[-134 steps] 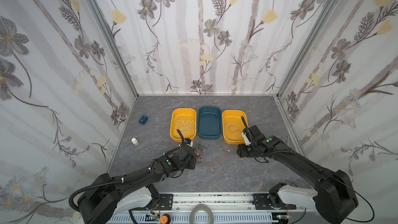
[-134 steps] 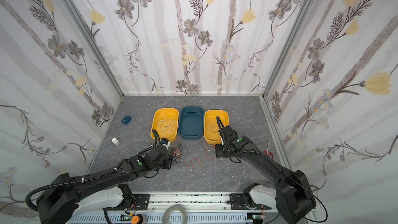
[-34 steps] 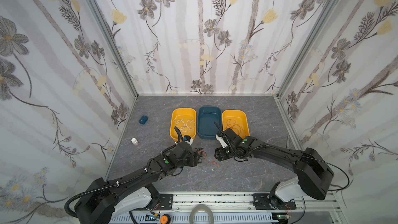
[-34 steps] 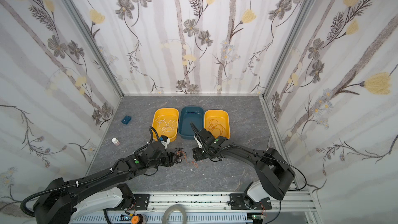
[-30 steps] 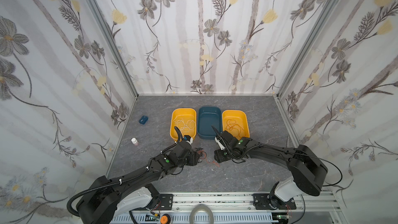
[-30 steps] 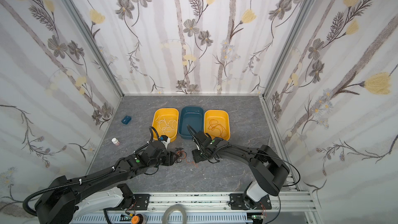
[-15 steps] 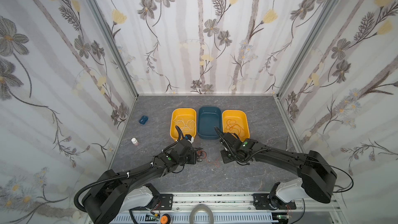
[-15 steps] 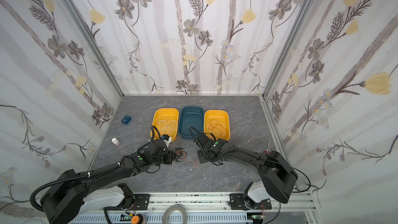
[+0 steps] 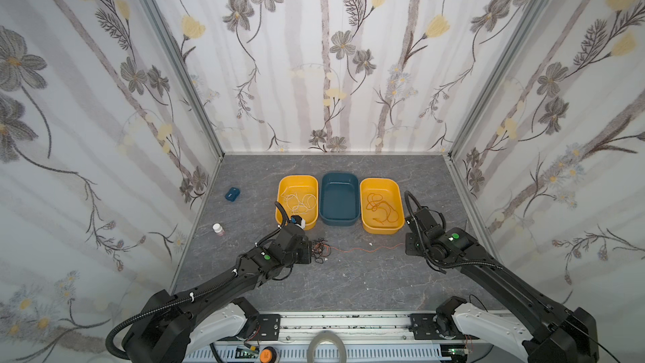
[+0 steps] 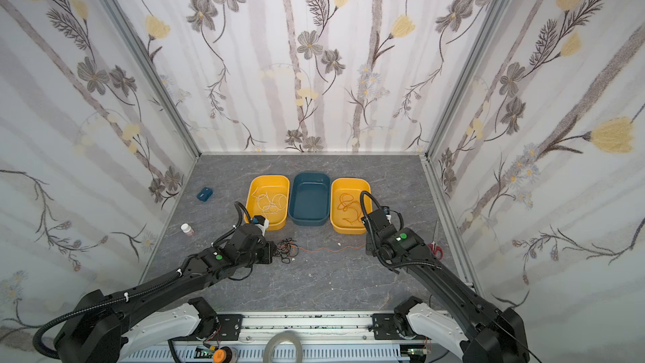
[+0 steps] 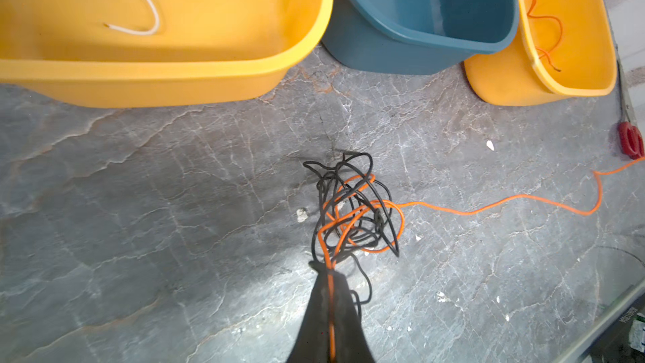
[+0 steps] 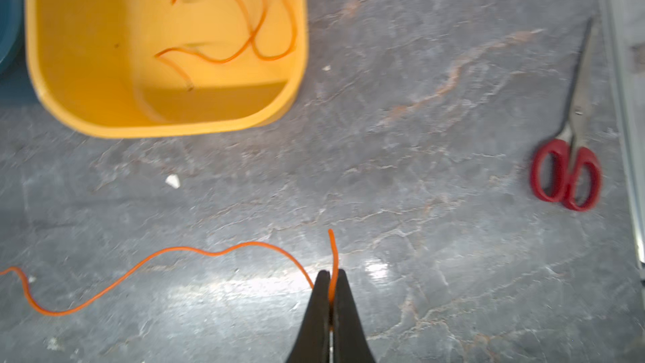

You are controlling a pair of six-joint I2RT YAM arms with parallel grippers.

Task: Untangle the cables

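A knot of black and orange cables (image 9: 319, 251) (image 10: 284, 249) (image 11: 352, 211) lies on the grey floor in front of the bins. My left gripper (image 9: 310, 253) (image 11: 330, 270) is shut on an orange strand at the knot's near edge, with black loops beside its fingers. One orange cable (image 9: 366, 248) (image 10: 328, 248) (image 12: 174, 256) runs out of the knot to the right. There my right gripper (image 9: 406, 246) (image 12: 330, 274) is shut on it close to its free end. Loose white cables (image 9: 300, 200) and orange cables (image 9: 380, 207) lie in the two yellow bins.
Three bins stand in a row behind the knot: a yellow bin (image 9: 281, 200), a bare blue bin (image 9: 339, 175) and another yellow bin (image 9: 380, 230). Red-handled scissors (image 12: 567, 169) (image 10: 434, 247) lie by the right wall. A small blue block (image 9: 232, 194) and a white bottle (image 9: 217, 229) sit at the left.
Both grippers have shut. My right gripper has moved from beside the knot out to the right, drawing an orange cable out along the floor. The left gripper has stayed at the knot.
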